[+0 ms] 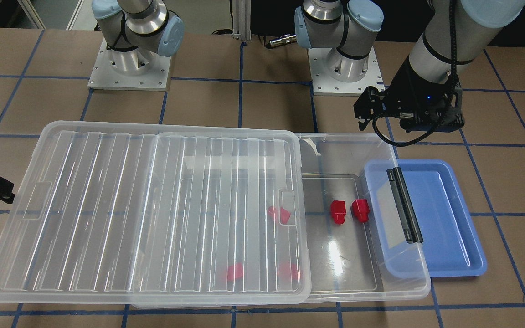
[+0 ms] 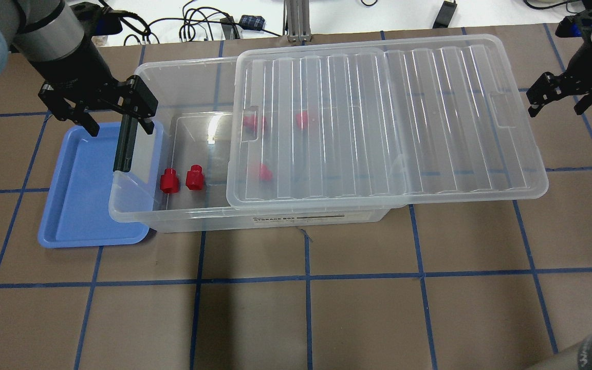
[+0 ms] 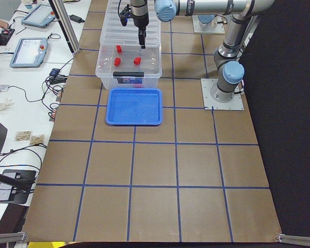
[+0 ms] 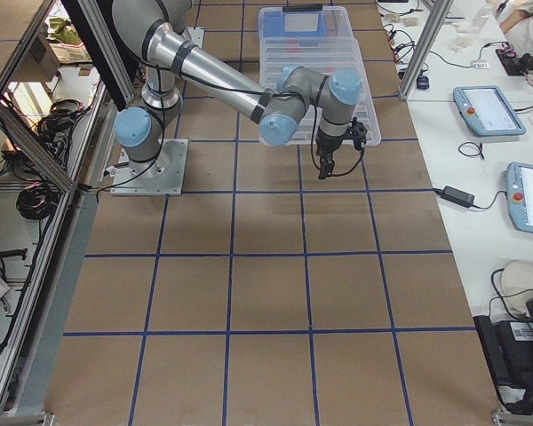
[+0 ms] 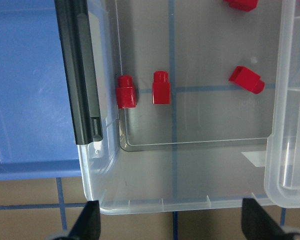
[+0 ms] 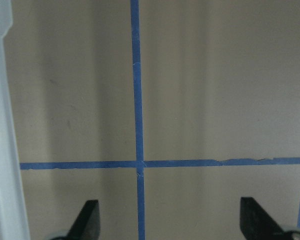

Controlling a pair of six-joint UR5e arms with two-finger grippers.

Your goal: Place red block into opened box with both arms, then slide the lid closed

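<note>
The clear box (image 2: 183, 218) lies across the table. Its ribbed lid (image 2: 378, 118) is slid towards my right, so the box's left end is uncovered. Two red blocks (image 2: 169, 181) (image 2: 194, 177) lie side by side on the uncovered floor, and three more show blurred through the lid (image 1: 107, 205). My left gripper (image 2: 119, 128) hangs open and empty above the box's left end wall, over the black clip (image 2: 123, 146). In the left wrist view the two red blocks (image 5: 125, 92) (image 5: 161, 88) lie just inside that wall. My right gripper (image 2: 557, 107) is open and empty, just beyond the lid's right end.
A blue tray (image 2: 80, 195) holding nothing lies at the box's left end, partly tucked under the box's rim. Both arm bases (image 1: 128, 64) (image 1: 342, 68) stand in front of the box. Brown table with blue tape lines spreads in front of the box.
</note>
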